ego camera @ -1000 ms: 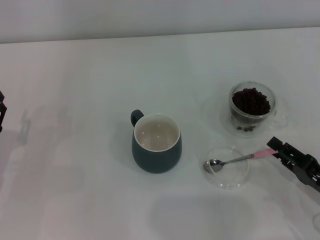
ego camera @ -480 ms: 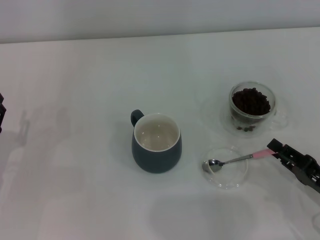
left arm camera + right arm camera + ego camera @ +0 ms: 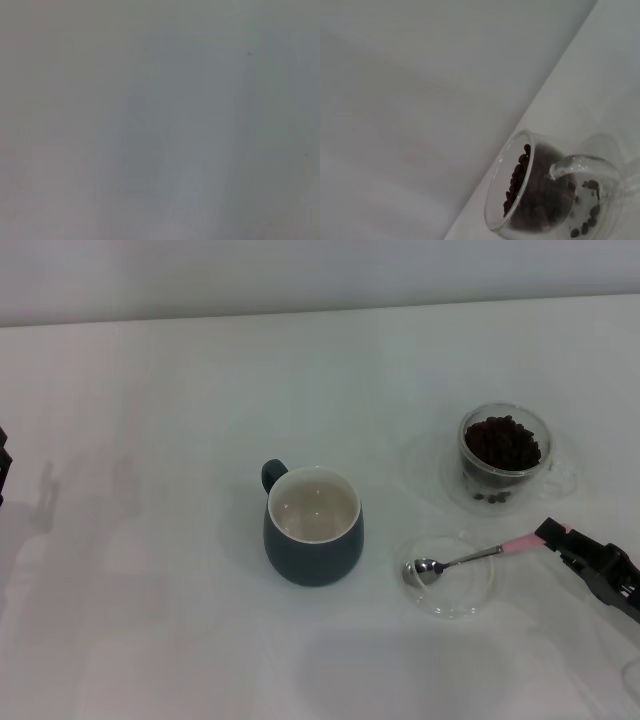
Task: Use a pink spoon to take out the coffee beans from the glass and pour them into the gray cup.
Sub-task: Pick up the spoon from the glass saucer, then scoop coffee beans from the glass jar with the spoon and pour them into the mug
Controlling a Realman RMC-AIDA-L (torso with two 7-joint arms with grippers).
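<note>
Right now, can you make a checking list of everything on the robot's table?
Surface: white table, no spills seen.
Spoon: bowl over the clear dish, pink handle end at the right gripper.
Glass: upright, full of beans.
Gray cup: upright, inside empty.
Clutter: nothing seen.
Grippers: right one closing on the spoon handle; left gripper parked at the table's left edge.
Cables: nothing seen.
Surroundings: plain pale wall behind the table.
</note>
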